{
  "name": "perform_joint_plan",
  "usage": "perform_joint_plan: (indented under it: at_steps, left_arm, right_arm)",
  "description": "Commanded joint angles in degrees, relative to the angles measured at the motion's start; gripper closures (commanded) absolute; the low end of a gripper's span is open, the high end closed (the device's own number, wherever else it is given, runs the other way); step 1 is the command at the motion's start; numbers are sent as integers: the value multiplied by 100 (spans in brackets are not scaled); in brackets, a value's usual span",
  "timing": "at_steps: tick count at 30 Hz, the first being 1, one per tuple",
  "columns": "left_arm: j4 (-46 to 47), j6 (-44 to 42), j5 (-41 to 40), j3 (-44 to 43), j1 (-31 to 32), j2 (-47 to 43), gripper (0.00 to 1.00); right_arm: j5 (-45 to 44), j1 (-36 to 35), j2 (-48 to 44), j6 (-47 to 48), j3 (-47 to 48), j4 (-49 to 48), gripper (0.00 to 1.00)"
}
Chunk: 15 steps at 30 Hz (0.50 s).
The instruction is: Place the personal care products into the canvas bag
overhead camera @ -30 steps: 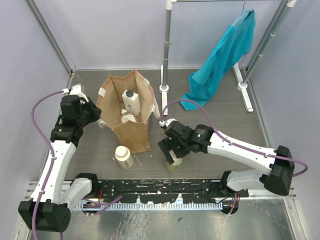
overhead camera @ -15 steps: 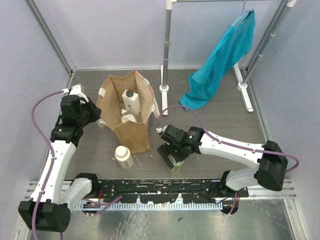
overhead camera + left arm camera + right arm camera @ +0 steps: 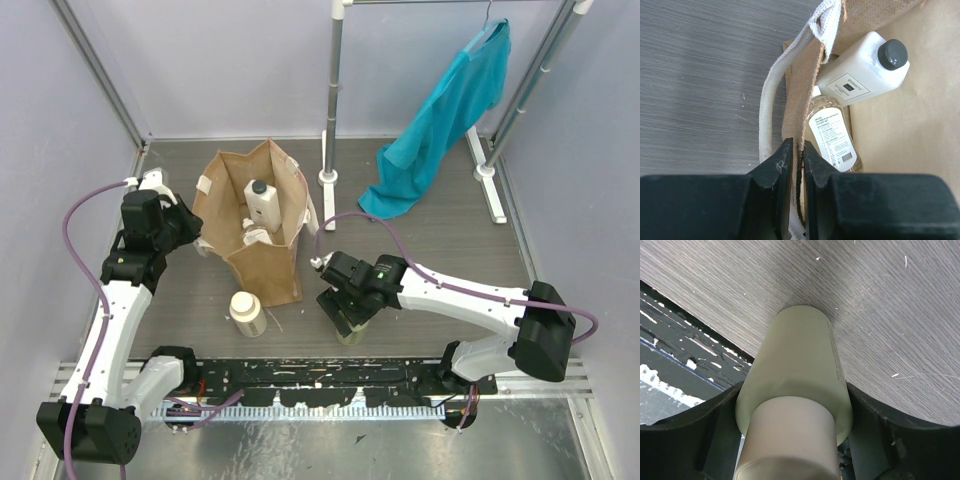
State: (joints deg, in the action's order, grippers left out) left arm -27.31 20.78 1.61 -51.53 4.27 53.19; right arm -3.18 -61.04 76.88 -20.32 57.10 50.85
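Lowered since before, the right gripper (image 3: 345, 322) clamps the olive-green bottle (image 3: 795, 385). The table (image 3: 890, 300) edge lies just in front of it. The left gripper (image 3: 794, 152) pinches the canvas bag (image 3: 890, 135) rim.

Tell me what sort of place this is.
Likely a robotics lab test cell: left arm and right arm bolted to a rail at the table edge, plain walls closing it in, a teal garment hung on a bare metal rack.

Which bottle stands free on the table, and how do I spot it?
Start at the canvas bag, left of centre. At its near left corner stands the cream bottle, upright. Unlike the olive-green bottle in the right gripper, nothing touches it.
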Motion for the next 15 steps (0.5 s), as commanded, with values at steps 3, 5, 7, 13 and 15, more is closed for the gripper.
perform_joint_plan:
  at_steps: [3, 5, 7, 13, 15]
  left_arm:
    - [68, -120, -85, 40, -13, -15, 80]
    - [72, -118, -90, 48, -14, -40, 80]
    - [76, -118, -88, 47, -14, -49, 80]
    - [101, -117, -86, 51, -14, -53, 80]
    - [103, -118, -75, 55, -13, -46, 80]
  right_arm:
    - [-308, -25, 28, 281, 388, 39, 99]
    - [-492, -22, 56, 335, 587, 116, 99]
    - [-675, -26, 112, 399, 896, 238, 99]
    - [-1499, -15, 341, 627, 2147, 812, 99]
    - [-1703, -11, 446, 724, 2687, 1041, 99]
